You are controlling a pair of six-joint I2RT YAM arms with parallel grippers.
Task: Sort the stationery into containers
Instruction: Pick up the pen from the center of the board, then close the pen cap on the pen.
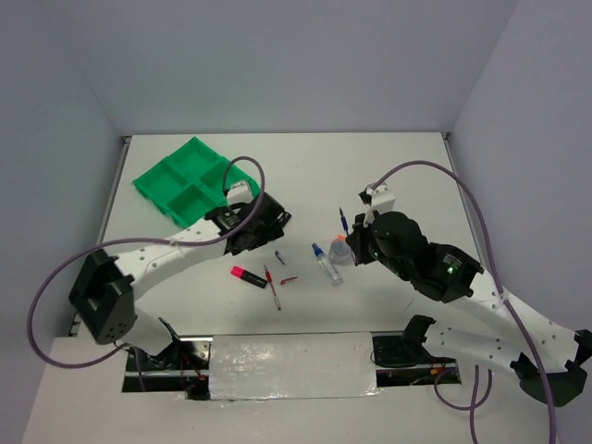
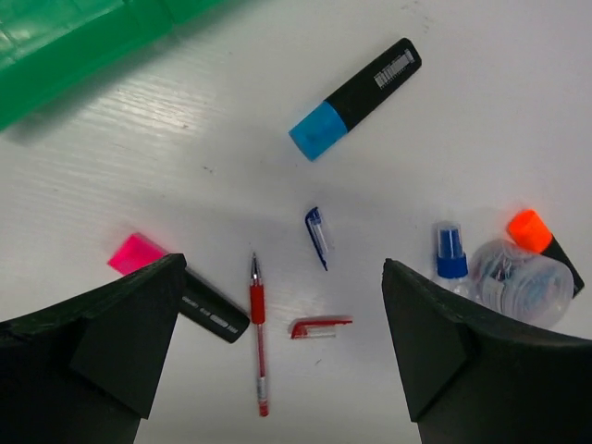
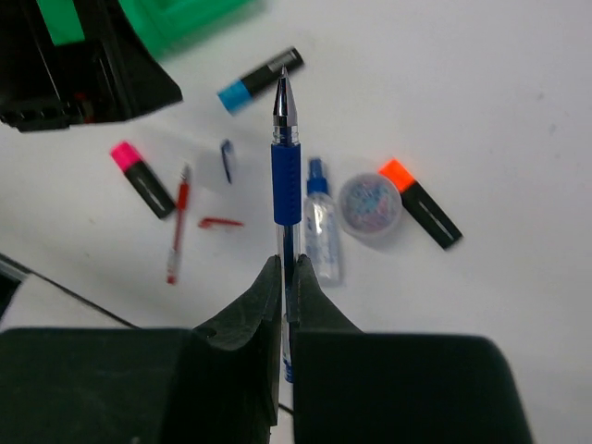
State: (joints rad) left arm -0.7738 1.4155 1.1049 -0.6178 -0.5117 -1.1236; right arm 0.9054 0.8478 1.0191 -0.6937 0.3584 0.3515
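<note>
White tabletop [image 1: 416,166] lies beneath our right gripper [image 3: 287,273], which pinches the blue pen [image 3: 286,171] behind its rubber grip. We judge the pen light, stiff and slick. Our left gripper [image 2: 282,277] gapes wide above the red pen [image 2: 259,333].

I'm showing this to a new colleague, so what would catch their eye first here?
The right gripper pinching an uncapped blue pen, tip outward, stands out most. Next come the bright green tray at the far left of the table, and the open left gripper above a pink highlighter and a red pen.
</note>
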